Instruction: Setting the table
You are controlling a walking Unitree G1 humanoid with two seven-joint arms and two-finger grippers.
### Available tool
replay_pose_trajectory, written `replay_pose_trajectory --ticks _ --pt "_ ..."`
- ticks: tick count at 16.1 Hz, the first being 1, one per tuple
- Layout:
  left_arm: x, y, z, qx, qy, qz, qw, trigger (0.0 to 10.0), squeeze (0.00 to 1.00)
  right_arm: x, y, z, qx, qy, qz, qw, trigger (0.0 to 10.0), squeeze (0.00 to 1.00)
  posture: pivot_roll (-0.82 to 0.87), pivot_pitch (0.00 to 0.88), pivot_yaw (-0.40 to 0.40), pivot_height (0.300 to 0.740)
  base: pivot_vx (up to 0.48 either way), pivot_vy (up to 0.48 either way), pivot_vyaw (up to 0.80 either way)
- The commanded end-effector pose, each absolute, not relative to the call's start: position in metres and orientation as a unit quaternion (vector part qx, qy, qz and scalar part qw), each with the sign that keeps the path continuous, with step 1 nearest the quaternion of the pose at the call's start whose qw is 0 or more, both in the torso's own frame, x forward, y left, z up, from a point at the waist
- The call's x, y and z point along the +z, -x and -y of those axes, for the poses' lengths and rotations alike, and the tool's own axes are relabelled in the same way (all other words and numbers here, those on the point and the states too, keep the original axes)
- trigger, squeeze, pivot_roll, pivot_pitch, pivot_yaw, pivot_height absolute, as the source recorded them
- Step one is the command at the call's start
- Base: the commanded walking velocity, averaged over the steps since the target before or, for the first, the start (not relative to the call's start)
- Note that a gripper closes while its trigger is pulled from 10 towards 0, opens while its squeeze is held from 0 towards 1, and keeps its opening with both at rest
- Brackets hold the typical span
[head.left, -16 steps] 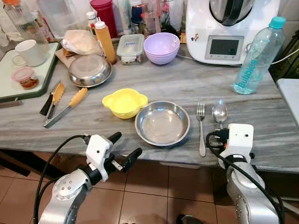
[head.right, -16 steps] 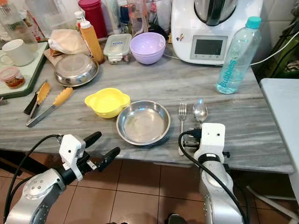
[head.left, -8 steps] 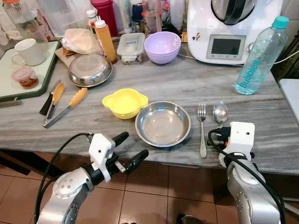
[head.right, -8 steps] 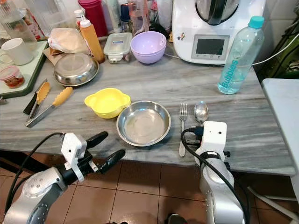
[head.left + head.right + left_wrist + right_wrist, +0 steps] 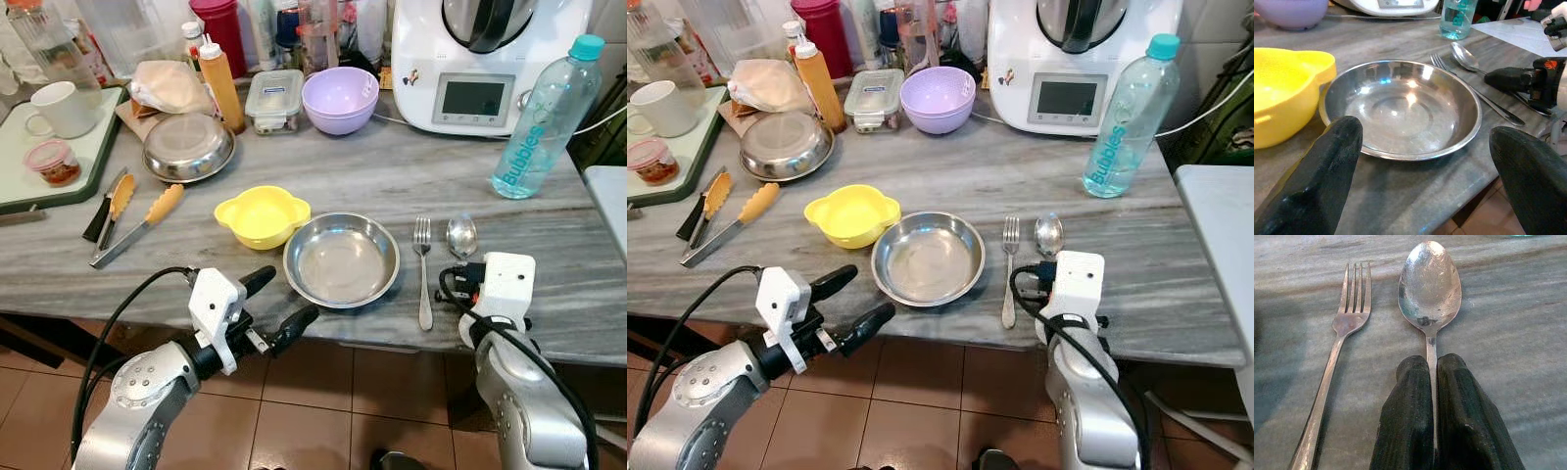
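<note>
Grey-veined marble counter (image 5: 372, 186), yellow bowl (image 5: 261, 215), lilac bowls (image 5: 339, 98), silver plate (image 5: 341, 259)

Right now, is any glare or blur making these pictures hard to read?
Left wrist view: bright highlights on the steel plate, and the left hand's near fingers are soft. Right wrist view: the spoon bowl gleams but stays sharp. Eye views: evenly lit, crisp.

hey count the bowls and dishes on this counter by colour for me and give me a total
Steel dishes: 2
Yellow bowl: 1
Purple bowls: 2
Total: 5
</note>
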State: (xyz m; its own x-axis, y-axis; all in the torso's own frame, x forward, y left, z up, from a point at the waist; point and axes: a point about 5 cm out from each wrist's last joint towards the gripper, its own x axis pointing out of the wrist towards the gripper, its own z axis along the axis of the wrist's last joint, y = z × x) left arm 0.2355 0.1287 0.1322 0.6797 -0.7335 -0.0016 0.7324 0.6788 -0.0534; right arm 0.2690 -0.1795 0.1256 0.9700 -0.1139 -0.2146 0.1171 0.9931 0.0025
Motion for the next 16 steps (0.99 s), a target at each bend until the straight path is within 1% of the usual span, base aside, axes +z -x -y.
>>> replay_pose_trajectory --ticks 1,7,14,15,16 --pt "0.134 -0.236 -0.129 -0.398 0.022 -0.011 0.917 10.0 0.0 0.115 -0.269 0.179 -0.049 -0.015 -0.137 0.989 10.0 0.0 -0.08 0.146 0.089 0.74 0.0 0.0 0.0" --pt "0.12 -0.236 -0.136 -0.391 0.022 -0.026 0.92 10.0 0.0 0.111 -0.268 0.17 -0.009 -0.012 -0.148 0.989 10.0 0.0 -0.08 0.146 0.09 0.74 0.0 0.0 0.0" --pt "0.111 -0.238 -0.136 -0.392 0.022 -0.03 0.919 10.0 0.0 0.107 -0.266 0.173 -0.016 -0.008 -0.155 0.988 10.0 0.0 -0.08 0.144 0.096 0.74 0.0 0.0 0.0" --pt "0.11 -0.238 -0.136 -0.392 0.021 -0.03 0.919 10.0 0.0 0.106 -0.266 0.173 -0.014 -0.009 -0.156 0.988 10.0 0.69 -0.08 0.144 0.096 0.74 0.0 0.0 0.0" --pt "0.11 -0.238 -0.137 -0.391 0.021 -0.03 0.92 10.0 0.0 0.106 -0.266 0.172 -0.014 -0.009 -0.156 0.988 10.0 1.0 -0.08 0.143 0.097 0.74 0.0 0.0 0.0"
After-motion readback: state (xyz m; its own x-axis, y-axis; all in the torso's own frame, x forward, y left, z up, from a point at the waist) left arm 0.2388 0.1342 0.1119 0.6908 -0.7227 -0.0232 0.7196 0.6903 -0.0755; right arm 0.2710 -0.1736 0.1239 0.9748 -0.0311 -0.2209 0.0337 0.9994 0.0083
